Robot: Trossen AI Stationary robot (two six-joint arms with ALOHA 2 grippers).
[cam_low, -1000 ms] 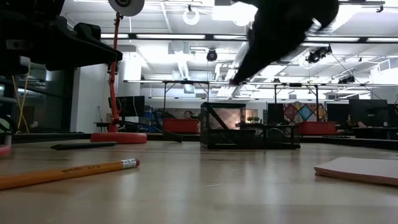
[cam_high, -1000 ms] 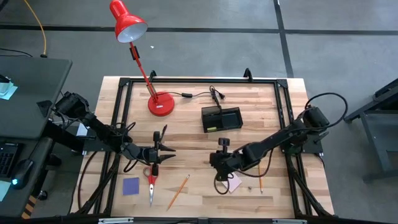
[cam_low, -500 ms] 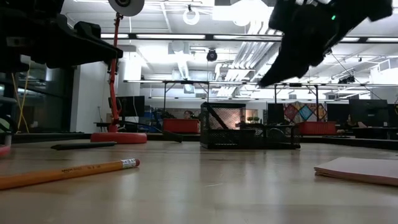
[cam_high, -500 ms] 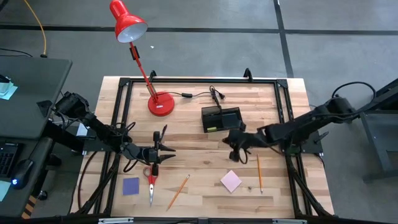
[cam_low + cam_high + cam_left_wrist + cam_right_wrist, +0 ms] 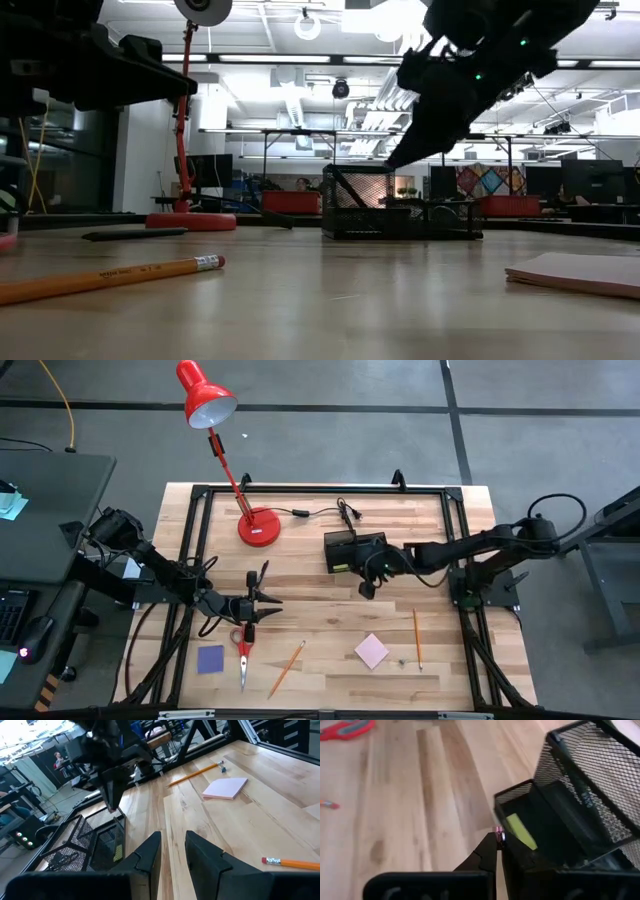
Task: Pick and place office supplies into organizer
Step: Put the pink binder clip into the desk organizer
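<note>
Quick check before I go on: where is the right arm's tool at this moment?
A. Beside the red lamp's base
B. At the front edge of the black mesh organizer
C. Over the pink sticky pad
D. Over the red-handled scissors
B. In the high view the right tool hangs at the near edge of the black mesh organizer, and its wrist view shows the shut tips by the organizer's mesh wall, away from the pink sticky pad.

We see a pale striped wood worktop [image 5: 320, 660], a black mesh organizer [image 5: 355, 550], a red lamp [image 5: 206, 395], a pink pad [image 5: 372, 651], a blue-purple pad [image 5: 210, 659], red-handled scissors [image 5: 243, 653] and orange-yellow pencils [image 5: 286, 668].
</note>
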